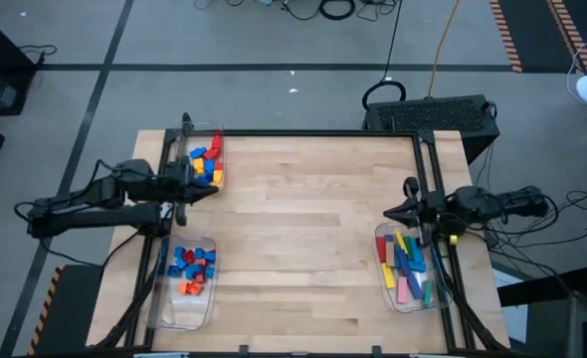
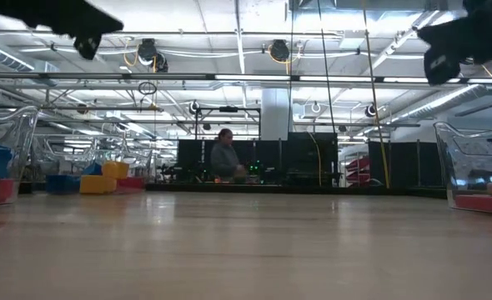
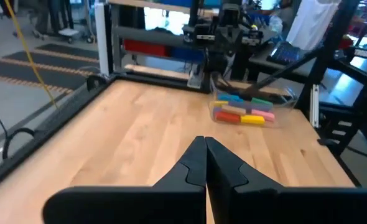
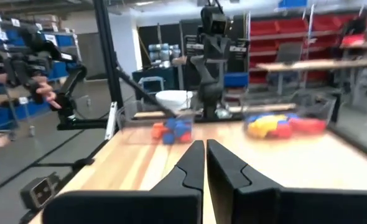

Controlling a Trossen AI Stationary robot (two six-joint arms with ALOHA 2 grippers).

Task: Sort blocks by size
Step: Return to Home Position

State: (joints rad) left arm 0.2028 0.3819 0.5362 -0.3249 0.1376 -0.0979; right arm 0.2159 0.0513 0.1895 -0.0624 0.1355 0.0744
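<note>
Left hand [image 1: 212, 189] up off the table [image 1: 303, 229], over its left edge, tips at the near end of the upper-left bin [image 1: 221, 149] as the high view shows it. Fingers pressed together, confirmed in the left wrist view [image 3: 203, 142]. Right hand [image 1: 389, 212] over the right edge, just above the right bin [image 1: 377, 244], fingers together too [image 4: 205, 144]. Red, blue and yellow blocks [image 1: 204, 164] piled in the upper-left bin. Blue and orange blocks [image 1: 191, 268] in the lower-left bin [image 1: 179, 313]. Long bars [image 1: 408, 264] in pink, blue, yellow, red and green lying in the right bin. Person [image 2: 223, 158] in the room behind the table, well apart from both arms.
</note>
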